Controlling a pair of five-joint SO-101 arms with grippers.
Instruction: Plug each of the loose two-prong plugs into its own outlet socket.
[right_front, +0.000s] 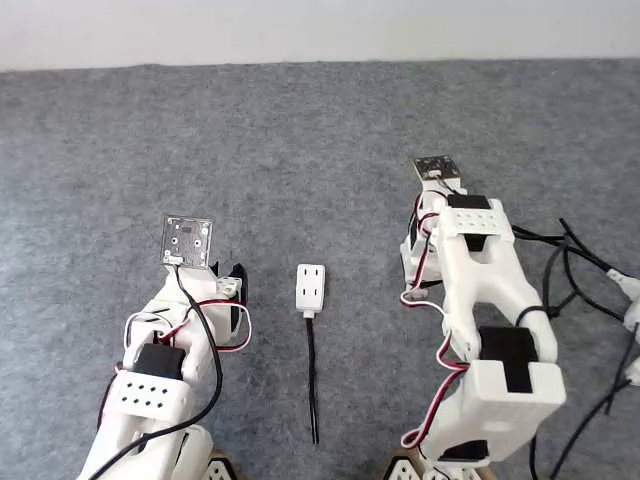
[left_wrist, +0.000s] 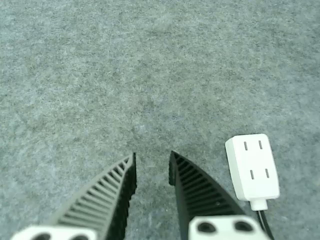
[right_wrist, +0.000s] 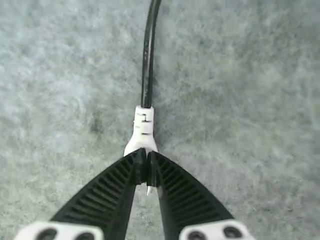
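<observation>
The plug (right_wrist: 141, 131) is small and white; I think it is light, with a hard plastic body that will not squash. Its black cord (right_wrist: 148, 55) looks soft and floppy, so it may drag or pull a little when the plug is carried. A thin metal prong (right_wrist: 148, 190) pokes out between the fingers; I guess it could bend if it hits the socket crooked. The best place to hold is the hard white body, not the cord or the prongs.

The plug lies low on the grey tabletop (right_wrist: 250, 75), and the right end effector (right_wrist: 147, 156) is clamped on it; the two fingers pinch the wide end of the body, and the cord runs straight away from the tips.

The outlet socket (right_front: 311, 285) lies flat between the two arms, slots facing up, with its own black cord (right_front: 312, 380) trailing toward the arm bases; I think it is light too, and may slide when pushed. It is just beside the left end effector (left_wrist: 152, 156), not touching it; those fingers are a little apart and hold nothing.
</observation>
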